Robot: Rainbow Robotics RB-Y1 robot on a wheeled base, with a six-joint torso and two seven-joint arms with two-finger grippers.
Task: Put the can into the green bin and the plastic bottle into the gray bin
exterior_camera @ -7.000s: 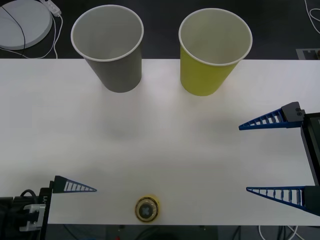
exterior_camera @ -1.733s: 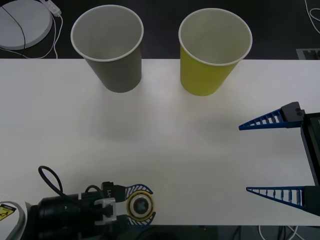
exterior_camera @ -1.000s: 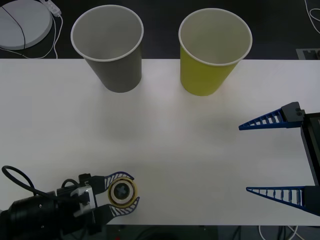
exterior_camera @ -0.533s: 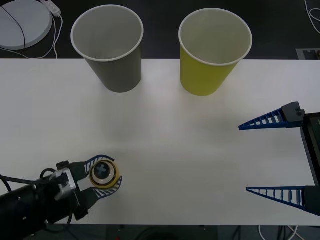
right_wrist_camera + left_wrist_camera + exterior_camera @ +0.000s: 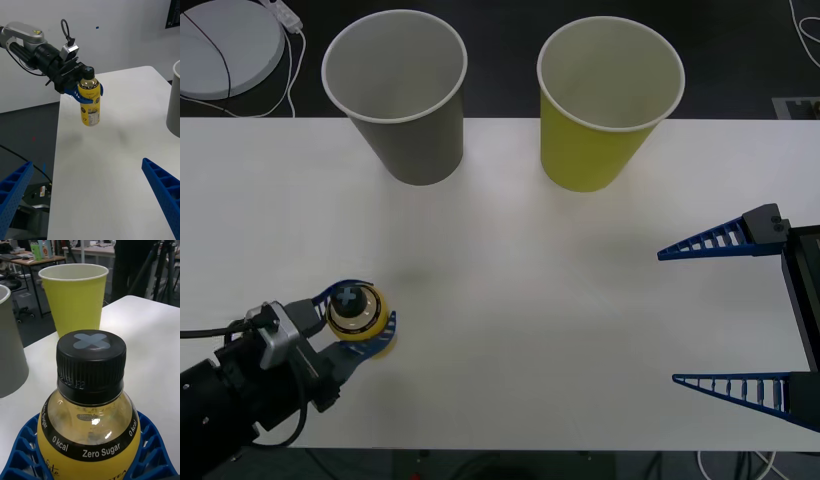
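the plastic bottle [image 5: 358, 318] hangs upright above the white table [image 5: 530, 300], near its front left corner, clear of the surface in the right wrist view. its black screw cap [image 5: 91, 360] bears a pale cross, and the band under the neck reads "zero sugar" and "0 kcal". the left gripper [image 5: 352, 318] is clamped on it just below the cap, its blue ribbed fingers [image 5: 28, 450] curving round the yellow shoulder on both sides.

the gray bin [image 5: 402, 90] stands upright at the table's far edge, left of centre, and its white inside holds nothing. the green bin [image 5: 604, 100] stands upright beside it along the same edge, to the right, apart from it and likewise holding nothing.

the right gripper [image 5: 725, 315] waits over the table's right edge, fingers spread wide, touching nothing.
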